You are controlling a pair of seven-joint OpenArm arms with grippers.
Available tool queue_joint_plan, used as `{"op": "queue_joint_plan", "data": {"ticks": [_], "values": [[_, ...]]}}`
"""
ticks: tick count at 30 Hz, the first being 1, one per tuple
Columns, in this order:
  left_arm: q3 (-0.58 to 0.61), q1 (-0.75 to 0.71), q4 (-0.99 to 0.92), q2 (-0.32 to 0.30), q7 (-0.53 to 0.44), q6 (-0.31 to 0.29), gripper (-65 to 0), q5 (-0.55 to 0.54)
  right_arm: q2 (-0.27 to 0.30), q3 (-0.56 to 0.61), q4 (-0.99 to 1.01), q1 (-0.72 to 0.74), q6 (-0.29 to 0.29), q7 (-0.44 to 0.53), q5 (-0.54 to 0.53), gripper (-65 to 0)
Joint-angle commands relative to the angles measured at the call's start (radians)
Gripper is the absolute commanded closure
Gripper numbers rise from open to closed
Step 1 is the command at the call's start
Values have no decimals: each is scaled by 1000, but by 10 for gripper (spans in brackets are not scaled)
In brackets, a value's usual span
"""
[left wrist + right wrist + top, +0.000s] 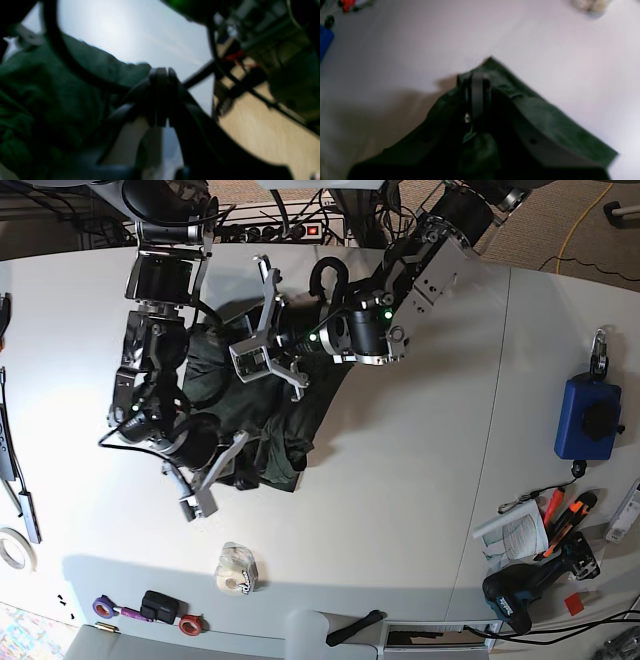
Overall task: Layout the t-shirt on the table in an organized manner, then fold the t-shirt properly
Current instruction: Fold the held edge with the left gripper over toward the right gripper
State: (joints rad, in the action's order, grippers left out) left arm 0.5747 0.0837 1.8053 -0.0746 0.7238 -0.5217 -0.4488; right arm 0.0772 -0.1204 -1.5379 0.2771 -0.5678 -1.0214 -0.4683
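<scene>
The broad white surface (400,480) carries a crumpled dark green knit t-shirt (250,410). Right fingers (476,82) are clamped on its hem; left fingers (161,77) are together, blurred.

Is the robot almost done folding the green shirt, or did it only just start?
Only just started, it looks like. Done: nothing tidy yet; the t-shirt is a crumpled heap on the white table. In hand: the right gripper is shut on a shirt edge, and the left gripper is closed right beside the fabric, too blurry to tell if it holds any. Left: spreading it flat, then all the folding.
</scene>
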Motion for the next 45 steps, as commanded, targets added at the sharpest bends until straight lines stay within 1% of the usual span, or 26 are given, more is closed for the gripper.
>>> {"op": "queue_joint_plan", "data": {"ticks": [1, 3, 5, 8, 13, 17, 21, 24, 28, 29, 32, 33, 36, 40, 43, 45], "values": [[-2, 16, 11, 14, -47, 26, 0, 15, 6, -21, -20, 25, 1, 20, -10, 0], [-2, 16, -3, 18, -82, 79, 0, 87, 5, -55, -17, 21, 15, 7, -10, 0], [-2, 17, -26, 28, -106, 109, 0, 145, 6, -84, -9, 17, 23, -6, -10, 0], [-1, 27, -77, 47, -127, 113, 0, 158, 6, -111, -4, 14, 23, -9, -11, 0], [-1, 64, -194, 97, -131, 114, 0, 158, 3, -92, -4, 6, 23, -8, -10, 0], [-1, 96, -307, 132, -135, 102, 0, 158, 3, -59, 29, 3, 23, 43, 2, 0], [-1, 97, -356, 141, -131, 83, 0, 151, 3, -28, 130, 3, 23, 63, 18, 0], [-1, 96, -355, 141, -85, 49, 0, 118, 3, -11, 226, 4, 22, 103, 37, 0], [-1, 96, -355, 141, -14, 48, 0, 45, 3, -11, 331, 21, 22, 140, 76, 0], [-1, 96, -355, 141, 6, 35, 0, 29, 3, -11, 348, 27, 23, 142, 88, 0], [-1, 96, -355, 141, 72, -41, 0, -32, 3, -11, 371, 45, 23, 142, 100, 0], [-1, 96, -355, 141, 82, -52, 0, -49, 3, -11, 371, 48, 23, 143, 100, 0], [-2, 97, -347, 141, 66, -53, 0, -84, 3, -11, 370, 61, 23, 151, 99, 0], [-2, 97, -301, 141, 61, -57, 0, -91, 3, -11, 370, 84, 22, 158, 87, 0], [-2, 97, -283, 141, 61, -56, 0, -90, 3, -12, 365, 102, 18, 150, 42, 0], [-2, 99, -283, 141, 61, -56, 0, -86, 4, -12, 363, 117, 9, 123, 7, 0]]}}
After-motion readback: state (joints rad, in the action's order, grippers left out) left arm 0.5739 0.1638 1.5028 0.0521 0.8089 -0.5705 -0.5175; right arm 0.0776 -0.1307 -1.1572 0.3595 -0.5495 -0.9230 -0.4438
